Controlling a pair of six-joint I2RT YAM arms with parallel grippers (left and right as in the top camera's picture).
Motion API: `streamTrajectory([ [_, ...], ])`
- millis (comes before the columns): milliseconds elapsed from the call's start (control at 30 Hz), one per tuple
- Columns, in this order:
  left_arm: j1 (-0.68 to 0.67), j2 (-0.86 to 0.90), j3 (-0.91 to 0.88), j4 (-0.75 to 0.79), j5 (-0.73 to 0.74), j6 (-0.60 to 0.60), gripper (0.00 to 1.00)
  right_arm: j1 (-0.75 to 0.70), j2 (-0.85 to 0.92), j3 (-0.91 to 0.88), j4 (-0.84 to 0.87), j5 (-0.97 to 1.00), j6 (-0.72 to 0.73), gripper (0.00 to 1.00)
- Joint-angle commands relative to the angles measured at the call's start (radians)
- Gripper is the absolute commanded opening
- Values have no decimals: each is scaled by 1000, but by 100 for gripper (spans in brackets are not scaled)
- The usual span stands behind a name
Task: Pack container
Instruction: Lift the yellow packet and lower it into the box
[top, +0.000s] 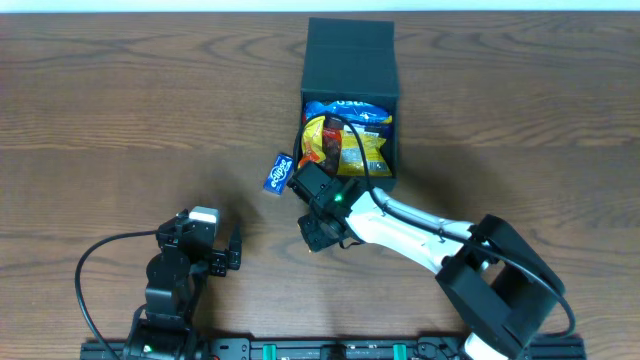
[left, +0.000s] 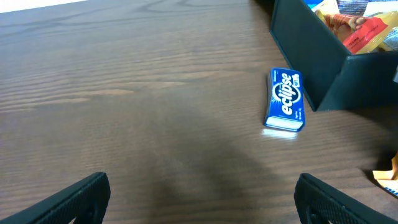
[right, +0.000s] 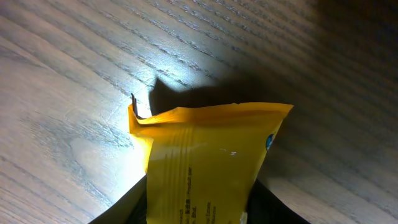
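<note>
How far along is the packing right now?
Done: several snack packets sit in the open box. Under way: the right gripper is closing on a yellow packet. Left: that packet and the blue gum pack beside the box; the left gripper is open, empty.

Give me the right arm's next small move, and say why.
Probably close the right claw firmly on the yellow packet: it lies between the fingers on the table, outside the open container, and a firm grip is not evident.
</note>
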Motion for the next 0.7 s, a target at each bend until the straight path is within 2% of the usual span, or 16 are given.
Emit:
streamTrajectory([
  [0,3,-8,-29,-8,-12,10,95,6,6,14,-5,2,22,38],
  [300,3,-8,-29,-8,-12,10,95,9,-2,91,-59,2,21,33],
  [667,3,-8,-29,-8,-12,10,95,10,-11,255,-147,47,13,34],
])
